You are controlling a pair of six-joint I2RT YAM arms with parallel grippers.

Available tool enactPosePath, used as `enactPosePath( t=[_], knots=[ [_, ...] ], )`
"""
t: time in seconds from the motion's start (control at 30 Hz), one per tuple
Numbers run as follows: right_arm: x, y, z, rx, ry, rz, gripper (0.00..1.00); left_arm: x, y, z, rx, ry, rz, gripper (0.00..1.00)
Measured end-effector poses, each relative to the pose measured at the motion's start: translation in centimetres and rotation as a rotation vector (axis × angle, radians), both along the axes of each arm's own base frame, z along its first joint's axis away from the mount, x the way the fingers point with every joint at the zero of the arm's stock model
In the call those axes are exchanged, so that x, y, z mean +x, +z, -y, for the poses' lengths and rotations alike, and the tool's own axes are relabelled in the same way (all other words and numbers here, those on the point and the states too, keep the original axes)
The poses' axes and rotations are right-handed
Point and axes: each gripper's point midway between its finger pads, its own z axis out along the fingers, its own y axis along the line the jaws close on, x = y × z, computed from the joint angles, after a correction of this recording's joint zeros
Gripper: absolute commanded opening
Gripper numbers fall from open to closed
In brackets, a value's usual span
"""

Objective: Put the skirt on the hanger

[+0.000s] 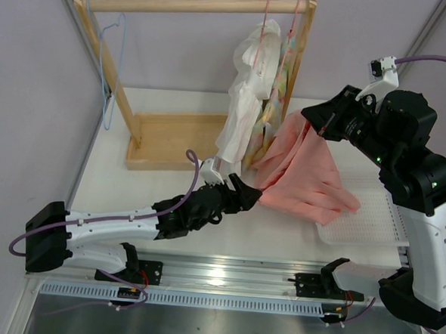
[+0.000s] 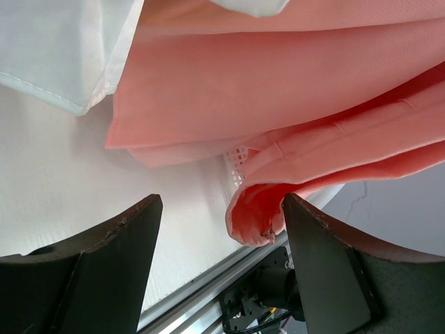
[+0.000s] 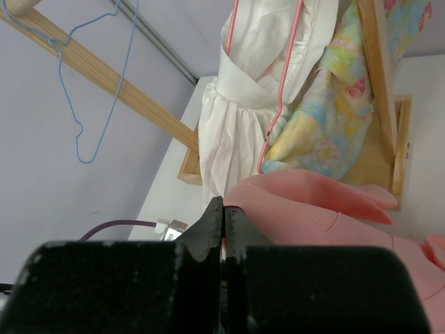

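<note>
Your right gripper sits right of centre in the overhead view, jaws clamped tight on the top edge of the skirt. Look at the right wrist view: a sliver of pink fabric is nipped between the closed fingers.

The skirt hangs off that pinch and fans down toward the lower right. Its bottom spills onto the white mesh tray at the right side of the table.

Your left gripper is at centre frame, right at the skirt's lower-left edge, spread wide and gripping nothing. In the left wrist view, a rolled fold of the pink hem hangs between the two dark fingers, closer to the right-hand one. You can't tell from here whether it touches.

The hanger, light blue, hangs off the wooden rail in the upper left, well apart from the skirt.

Upper centre, just left of the skirt, the white garment and the pastel garment hang on pink-red hangers at the rail's right end.
</note>
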Motion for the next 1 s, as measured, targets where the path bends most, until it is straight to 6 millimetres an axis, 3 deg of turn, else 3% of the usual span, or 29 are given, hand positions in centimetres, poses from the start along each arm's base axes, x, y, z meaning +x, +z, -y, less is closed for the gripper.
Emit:
enactPosePath(
  t=[0.8, 0.9, 1.0],
  knots=[
    [-0.1, 0.1, 0.0, 0.001, 0.000, 0.004, 0.00, 0.0, -0.8, 0.3, -0.009, -0.048, -0.022, 0.77],
    [-0.2, 0.1, -0.1, 0.000, 0.005, 0.002, 0.00, 0.0, -1.6, 0.7, 0.007, -0.054, -0.034, 0.72],
    [-0.4, -0.3, -0.2, -0.008, 0.011, -0.012, 0.00, 0.3, -1.9, 1.8, 0.010, -0.064, -0.042, 0.53]
  ],
)
